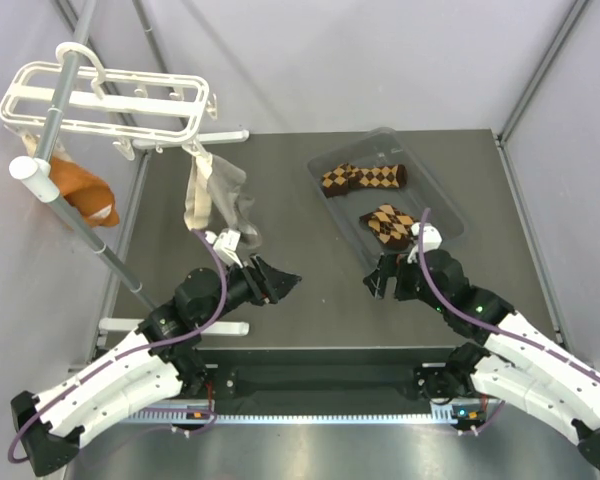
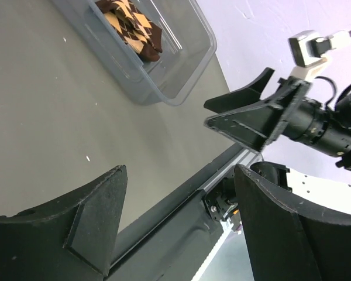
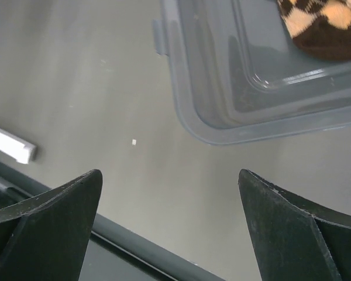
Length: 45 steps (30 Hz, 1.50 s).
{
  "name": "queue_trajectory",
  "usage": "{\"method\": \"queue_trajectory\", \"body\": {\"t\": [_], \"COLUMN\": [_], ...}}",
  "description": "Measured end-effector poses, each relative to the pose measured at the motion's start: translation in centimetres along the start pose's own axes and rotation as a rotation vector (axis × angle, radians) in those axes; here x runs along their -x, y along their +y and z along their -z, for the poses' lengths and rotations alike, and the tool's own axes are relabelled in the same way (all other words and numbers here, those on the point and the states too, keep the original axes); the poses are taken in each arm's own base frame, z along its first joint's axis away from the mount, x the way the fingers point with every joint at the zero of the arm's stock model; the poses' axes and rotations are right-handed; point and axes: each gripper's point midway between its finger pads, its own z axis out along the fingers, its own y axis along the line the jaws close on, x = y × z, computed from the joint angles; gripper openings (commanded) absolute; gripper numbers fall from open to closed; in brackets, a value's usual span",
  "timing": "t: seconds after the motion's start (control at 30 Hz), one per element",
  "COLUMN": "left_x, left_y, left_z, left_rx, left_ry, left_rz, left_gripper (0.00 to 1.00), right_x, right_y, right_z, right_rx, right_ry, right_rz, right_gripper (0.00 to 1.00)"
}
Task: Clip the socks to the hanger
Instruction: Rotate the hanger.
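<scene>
Two argyle socks lie in a clear plastic bin (image 1: 450, 205) at the back right: one sock (image 1: 364, 178) at the far end, the other sock (image 1: 388, 226) at the near end. The near sock also shows in the left wrist view (image 2: 133, 26) and in the right wrist view (image 3: 322, 26). The white hanger (image 1: 105, 100) hangs at the top left. My left gripper (image 1: 283, 281) is open and empty above the table's middle front. My right gripper (image 1: 376, 282) is open and empty, just in front of the bin's near corner (image 3: 222, 132).
A plain orange sock (image 1: 80, 195) and a grey-beige sock (image 1: 215, 195) hang from the hanger's clips. A grey metal pole (image 1: 85, 215) slants past the hanger at the left. The table's near edge rail (image 2: 181, 216) runs in front of both grippers.
</scene>
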Motion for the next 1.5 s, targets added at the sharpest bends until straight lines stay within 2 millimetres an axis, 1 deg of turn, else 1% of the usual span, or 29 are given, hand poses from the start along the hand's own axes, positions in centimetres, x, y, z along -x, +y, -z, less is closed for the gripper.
{"method": "queue_trajectory", "body": {"t": [0.1, 0.17, 0.3, 0.4, 0.57, 0.67, 0.77, 0.8, 0.83, 0.93, 1.07, 1.1, 1.17, 1.2, 1.27, 1.4, 1.47, 1.5], "left_x": [0.0, 0.1, 0.4, 0.5, -0.4, -0.6, -0.6, -0.7, -0.9, -1.2, -1.9, -2.1, -2.3, -2.4, -2.6, -2.7, -2.6, -2.6], "left_y": [0.1, 0.3, 0.5, 0.7, 1.8, 2.1, 1.9, 1.8, 1.6, 0.9, 0.6, 0.6, 0.7, 0.7, 0.8, 1.2, 1.4, 1.6], "left_z": [0.1, 0.3, 0.7, 0.8, 0.8, 0.8, 0.9, 0.9, 0.9, 0.9, 0.8, 0.7, 0.5, 0.4, 0.2, 0.0, 0.1, 0.2], "left_rx": [0.008, 0.021, 0.033, 0.043, 0.094, 0.119, 0.121, 0.115, 0.108, 0.067, 0.031, 0.028, 0.031, 0.032, 0.037, 0.052, 0.06, 0.067], "left_ry": [-0.002, -0.008, -0.023, -0.031, 0.007, 0.028, 0.04, 0.045, 0.053, 0.072, 0.092, 0.099, 0.109, 0.114, 0.123, 0.125, 0.118, 0.119], "left_rz": [0.018, 0.028, 0.038, 0.039, 0.035, 0.031, 0.03, 0.031, 0.032, 0.043, 0.065, 0.067, 0.069, 0.069, 0.069, 0.059, 0.045, 0.037], "left_gripper": [0.78, 0.79, 0.79, 0.79, 0.79, 0.78, 0.73, 0.72, 0.72, 0.7, 0.7, 0.7, 0.69, 0.69, 0.69, 0.68, 0.66, 0.65], "right_x": [-0.6, -0.8, -0.4, 1.0, 4.5, 6.2, 7.3, 7.6, 8.0, 8.5, 8.9, 9.1, 9.5, 9.7, 9.8, 9.2, 9.0, 8.9], "right_y": [-0.5, -0.8, -1.2, -1.2, -0.9, -1.9, -4.0, -4.7, -5.6, -6.9, -7.0, -7.1, -7.1, -7.1, -7.1, -6.7, -6.4, -6.2], "right_z": [-0.6, -0.6, -0.5, -0.3, -0.7, -1.6, -2.6, -2.9, -3.3, -4.6, -6.8, -7.4, -8.6, -9.2, -10.2, -11.8, -12.2, -12.3], "right_rx": [-0.033, -0.045, -0.072, -0.099, -0.148, -0.19, -0.235, -0.248, -0.271, -0.294, -0.293, -0.293, -0.293, -0.291, -0.286, -0.24, -0.218, -0.206], "right_ry": [0.031, 0.04, 0.025, 0.001, -0.036, -0.041, -0.036, -0.036, -0.035, -0.027, 0.002, 0.005, 0.007, 0.007, 0.01, 0.032, 0.037, 0.038], "right_rz": [0.006, 0.008, 0.014, 0.036, 0.067, 0.061, 0.024, 0.007, -0.012, -0.037, -0.033, -0.032, -0.028, -0.027, -0.028, -0.033, -0.033, -0.033], "right_gripper": [1.0, 1.0, 1.0, 1.0, 1.0, 1.0, 0.91, 0.87, 0.86, 0.85, 0.84, 0.81, 0.81, 0.78, 0.76, 0.73, 0.73, 0.75]}}
